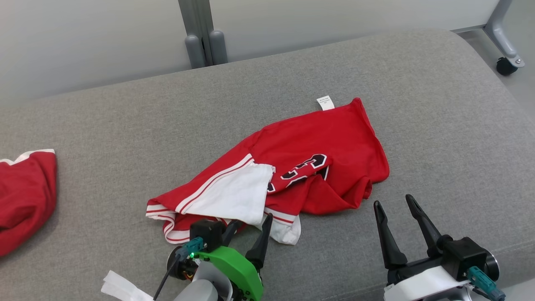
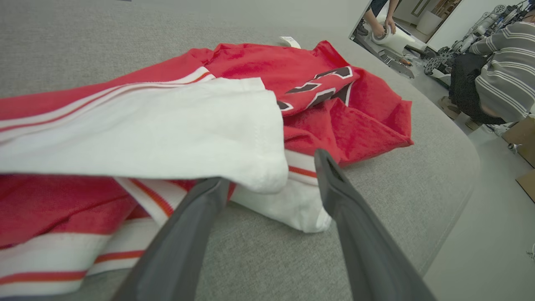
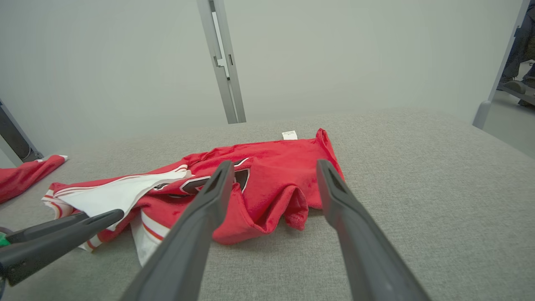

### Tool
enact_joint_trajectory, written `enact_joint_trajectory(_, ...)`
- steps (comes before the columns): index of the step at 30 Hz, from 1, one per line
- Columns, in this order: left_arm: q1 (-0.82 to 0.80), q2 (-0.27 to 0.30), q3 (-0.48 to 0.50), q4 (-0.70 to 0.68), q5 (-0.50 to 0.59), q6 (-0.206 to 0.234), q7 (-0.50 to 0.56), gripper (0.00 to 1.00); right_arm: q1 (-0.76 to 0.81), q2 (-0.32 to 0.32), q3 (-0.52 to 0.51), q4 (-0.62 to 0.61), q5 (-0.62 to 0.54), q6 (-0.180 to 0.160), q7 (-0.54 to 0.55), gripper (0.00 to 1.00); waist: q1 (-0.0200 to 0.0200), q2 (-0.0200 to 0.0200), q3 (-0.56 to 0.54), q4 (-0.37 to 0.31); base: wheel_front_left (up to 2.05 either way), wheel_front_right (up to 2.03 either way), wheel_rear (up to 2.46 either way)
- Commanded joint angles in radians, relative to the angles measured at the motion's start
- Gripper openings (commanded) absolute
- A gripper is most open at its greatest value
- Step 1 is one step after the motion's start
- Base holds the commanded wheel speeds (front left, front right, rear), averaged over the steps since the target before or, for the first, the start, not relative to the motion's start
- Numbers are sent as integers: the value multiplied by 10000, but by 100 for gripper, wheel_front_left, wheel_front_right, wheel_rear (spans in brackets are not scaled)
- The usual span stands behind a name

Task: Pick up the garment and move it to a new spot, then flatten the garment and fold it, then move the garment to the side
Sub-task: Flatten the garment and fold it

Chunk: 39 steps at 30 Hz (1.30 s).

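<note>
- Garment point(image 1: 292, 167): a red jersey with white trim and dark lettering, lying crumpled near the middle of the grey padded surface point(image 1: 439, 125).
- Long axis: it runs on a diagonal from the white-banded hem at near left to the corner with the white label point(image 1: 325, 103) at far right.
- Left pincer point(image 1: 254, 222): jaws spread wide and holding nothing. The tips are at the near hem. In the left wrist view one finger appears to sit just under the edge of the white fold, with the other beside the white corner.
- Right pincer point(image 1: 394, 201): also spread wide and empty. It is just beside the garment's near right fold, apart from the cloth.
- Judgement: the left arm is nearer, and the hem lies straight ahead between its fingers, so the pick-up likely starts there.
- Count: two pincers, one label, and one white scrap point(image 1: 121, 288) at the near edge. There are two red garments, the second garment point(image 1: 25, 196) lying well apart at far left.
</note>
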State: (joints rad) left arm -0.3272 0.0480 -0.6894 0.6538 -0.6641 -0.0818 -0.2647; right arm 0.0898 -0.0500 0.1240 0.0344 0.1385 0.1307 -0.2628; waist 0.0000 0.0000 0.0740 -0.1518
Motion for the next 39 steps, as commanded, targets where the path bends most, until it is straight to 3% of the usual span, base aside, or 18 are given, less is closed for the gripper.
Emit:
enact_joint_trajectory(1, 106, 43, 22, -47, 103, 25, 6, 93, 11, -10, 24, -13, -37, 3, -29, 100, 0, 0, 2, -13, 0, 0, 0)
enact_joint_trajectory(3, 124, 45, 13, -100, 158, 10, 6, 26, 10, -8, 37, -4, -52, 3, -29, 100, 0, 0, 5, -25, 0, 0, 0)
enact_joint_trajectory(4, 129, 45, -31, -90, 184, -11, 8, 0, 9, -8, 40, 2, -70, 3, -29, 100, 0, 0, 6, -30, 0, 0, 0)
enact_joint_trajectory(9, 113, 42, -256, -121, 119, -153, 6, 0, 79, -10, -59, -14, -91, 3, -29, 100, 0, 0, -36, 78, 0, 0, 0)
enact_joint_trajectory(20, 645, 43, 812, -971, 973, -297, 6, 0, 117, -10, -130, -7, -33, 3, -29, 100, 0, 0, -309, 668, 0, 0, 0)
enact_joint_trajectory(27, 1109, 111, 1741, -1729, 1964, -322, 6, 0, -766, -35, -493, 339, 18, 3, -29, 100, 0, 0, -74, 1024, 0, 0, 0)
enact_joint_trajectory(32, 1137, 191, 2195, -2092, 2295, -385, 6, 0, -2337, -686, -574, 2059, 25, 2, -29, 100, 0, 0, 307, 1343, 0, 0, 0)
enact_joint_trajectory(36, 993, 201, 2459, -2235, 2478, -417, 6, 0, -4214, -1149, -866, 4449, 190, 2, 6, 100, 0, 0, 552, 1590, 0, 0, 0)
enact_joint_trajectory(39, 900, 190, 2609, -2371, 2592, -426, 6, 0, -5882, -1472, -847, 6275, 93, 0, 1029, 100, 0, 0, 768, 1728, 0, 0, 0)
